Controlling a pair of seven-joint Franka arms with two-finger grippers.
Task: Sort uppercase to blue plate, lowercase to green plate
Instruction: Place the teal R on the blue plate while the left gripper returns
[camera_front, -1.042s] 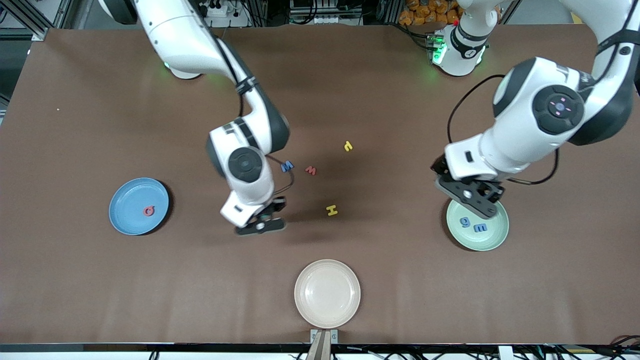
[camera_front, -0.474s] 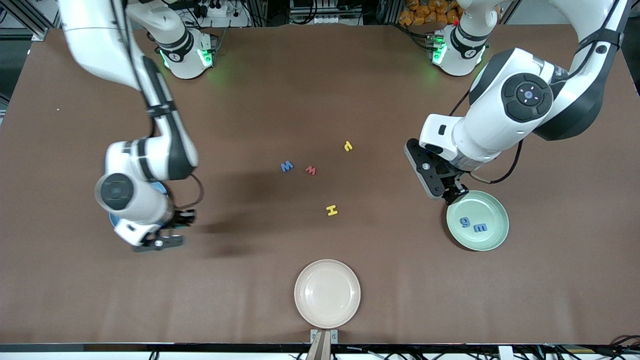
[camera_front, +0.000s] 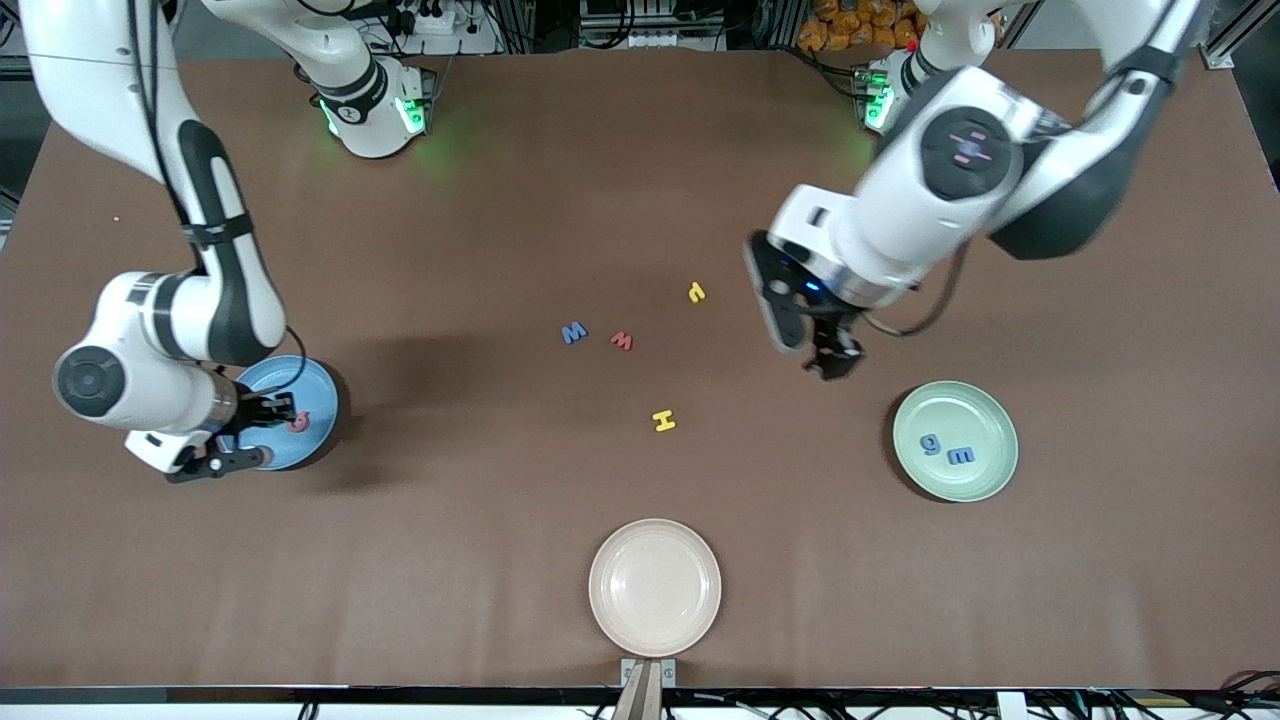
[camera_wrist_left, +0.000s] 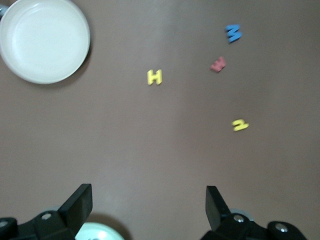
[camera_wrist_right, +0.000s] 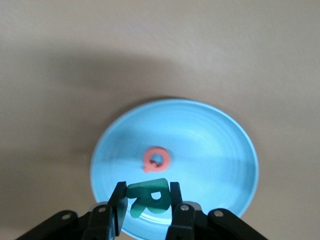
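My right gripper (camera_front: 272, 414) hangs over the blue plate (camera_front: 305, 385), shut on the green R (camera_wrist_right: 142, 190), which shows between its fingertips in the right wrist view. The red Q (camera_front: 298, 423) lies on that plate. My left gripper (camera_front: 833, 360) is open and empty, over bare table between the tiny yellow hooked letter (camera_front: 696, 292) and the green plate (camera_front: 985, 400). The blue g (camera_front: 931, 443) and blue m (camera_front: 960, 456) lie on the green plate. The blue M (camera_front: 573, 332), tiny red letter (camera_front: 622, 341) and yellow H (camera_front: 664, 421) lie mid-table.
A cream plate (camera_front: 655, 585) sits at the table's edge nearest the front camera; it also shows in the left wrist view (camera_wrist_left: 45, 40). The brown table (camera_front: 450, 520) is bare between the plates except for the loose letters.
My right arm swung from mid-table to over the blue plate with the R. My left gripper moved off the green plate toward the loose letters.
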